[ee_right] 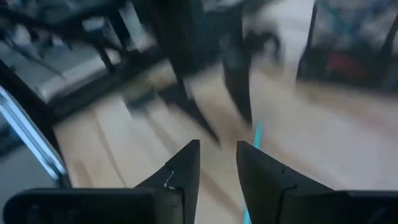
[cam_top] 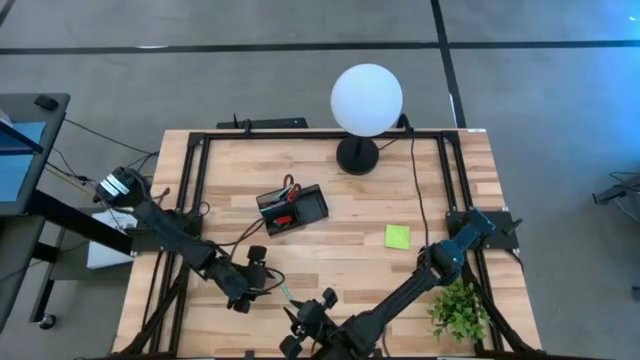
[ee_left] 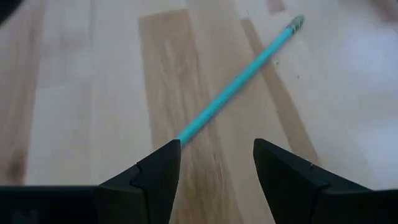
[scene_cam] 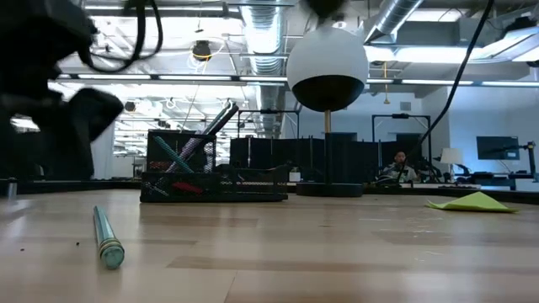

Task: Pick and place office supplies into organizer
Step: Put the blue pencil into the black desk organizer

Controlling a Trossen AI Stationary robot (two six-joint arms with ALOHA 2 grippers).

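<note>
One wooden table (cam_top: 330, 255) with a black frame stands on a grey floor; beyond it lies an open office with ceiling ducts and a seated person (scene_cam: 401, 165). Lamp (cam_top: 366, 100) stands at the far edge, plant (cam_top: 459, 310) at my right. Organizer (cam_top: 292, 209) sits mid-table holding pens and scissors. Pad (cam_top: 397, 236) lies well to its right. Teal pen (ee_left: 239, 79) lies on the wood just ahead of my left gripper (ee_left: 216, 163), fingers spread, empty. My right gripper (ee_right: 217, 162), near the front edge, has fingers parted, grasping nothing.
</note>
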